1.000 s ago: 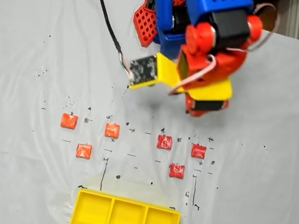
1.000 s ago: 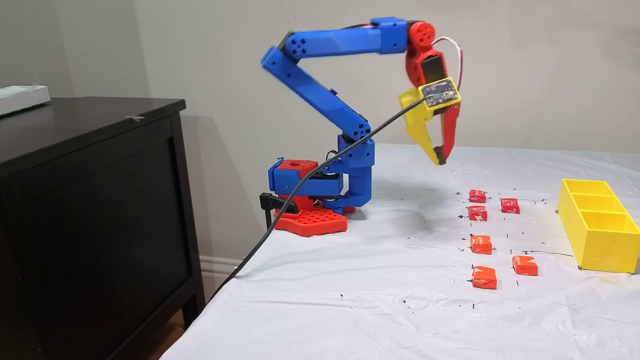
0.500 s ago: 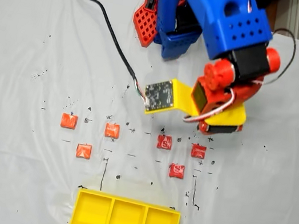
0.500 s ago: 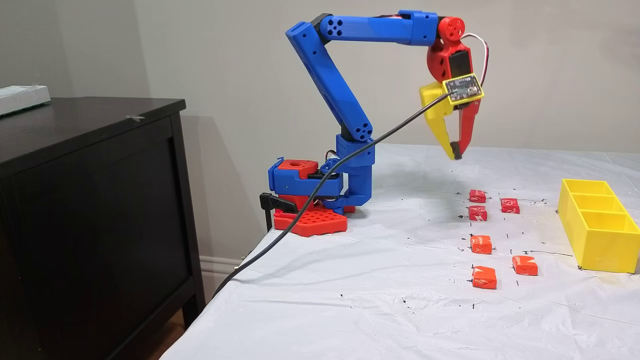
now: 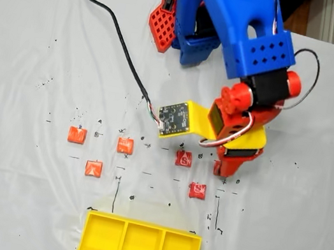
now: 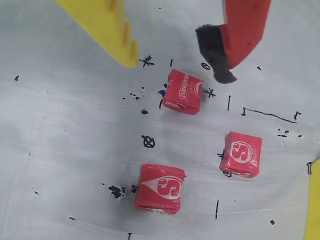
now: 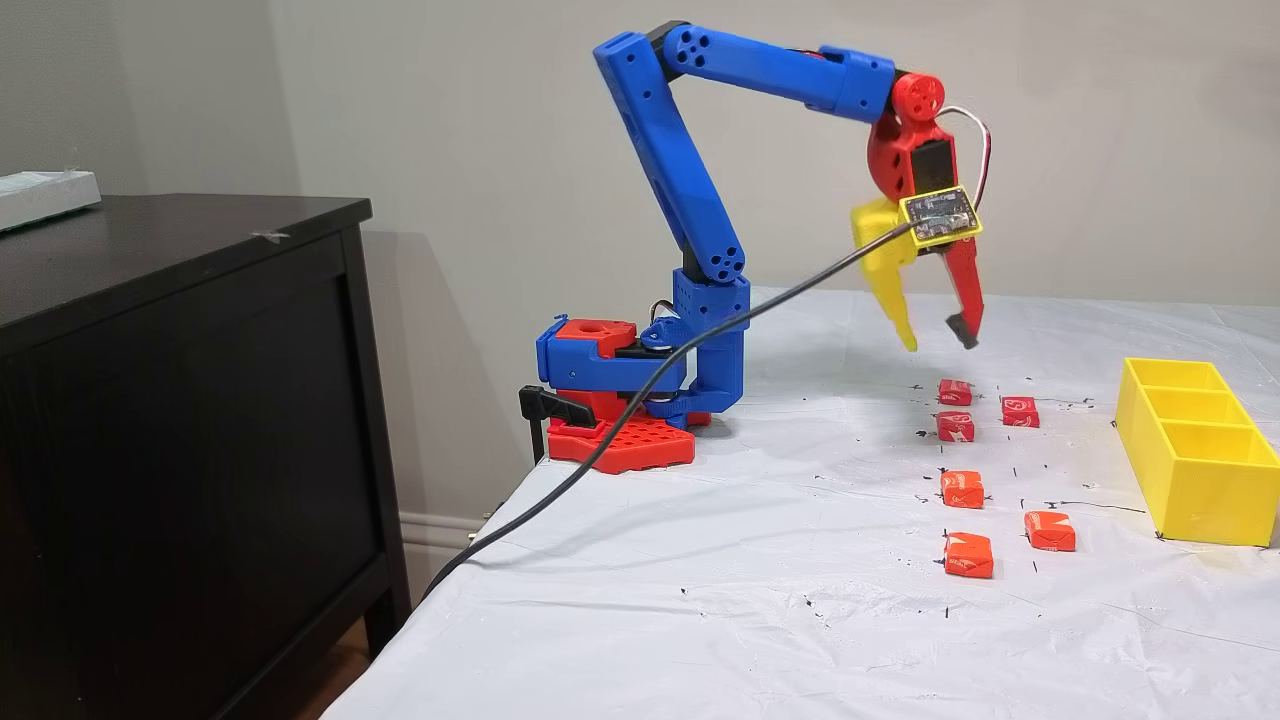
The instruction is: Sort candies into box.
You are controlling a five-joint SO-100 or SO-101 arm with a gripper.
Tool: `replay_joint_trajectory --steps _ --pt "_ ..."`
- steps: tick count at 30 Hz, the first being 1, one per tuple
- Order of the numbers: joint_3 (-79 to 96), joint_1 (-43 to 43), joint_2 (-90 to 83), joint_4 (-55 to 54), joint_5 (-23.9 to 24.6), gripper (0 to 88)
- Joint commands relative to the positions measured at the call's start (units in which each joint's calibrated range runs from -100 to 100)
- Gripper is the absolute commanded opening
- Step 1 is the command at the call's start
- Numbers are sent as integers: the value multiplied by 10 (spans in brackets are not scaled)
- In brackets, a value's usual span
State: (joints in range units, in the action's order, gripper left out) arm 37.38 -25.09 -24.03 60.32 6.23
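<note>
A: Status, near to far?

B: Side view: three orange candies (image 7: 965,489) lower right, three red candies (image 7: 955,392) just behind. Tray (image 7: 1190,455) far right, all compartments empty.

A: Claw?

B: Claw (image 7: 938,335) open, empty, above the rearmost red candy (image 6: 183,91); in the wrist view that one sits upper centre, between the fingers.

A: Advice?

B: Probably drop straight down, straddle it, close late. Neighbouring red candy (image 6: 241,153) is near; don't clip it.
</note>
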Motion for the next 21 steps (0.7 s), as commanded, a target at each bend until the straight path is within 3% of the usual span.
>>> replay_joint_trajectory --steps 1,21 --pt "-11 -10 6 -9 -2 248" --pt "-56 -31 84 -46 -6 287"
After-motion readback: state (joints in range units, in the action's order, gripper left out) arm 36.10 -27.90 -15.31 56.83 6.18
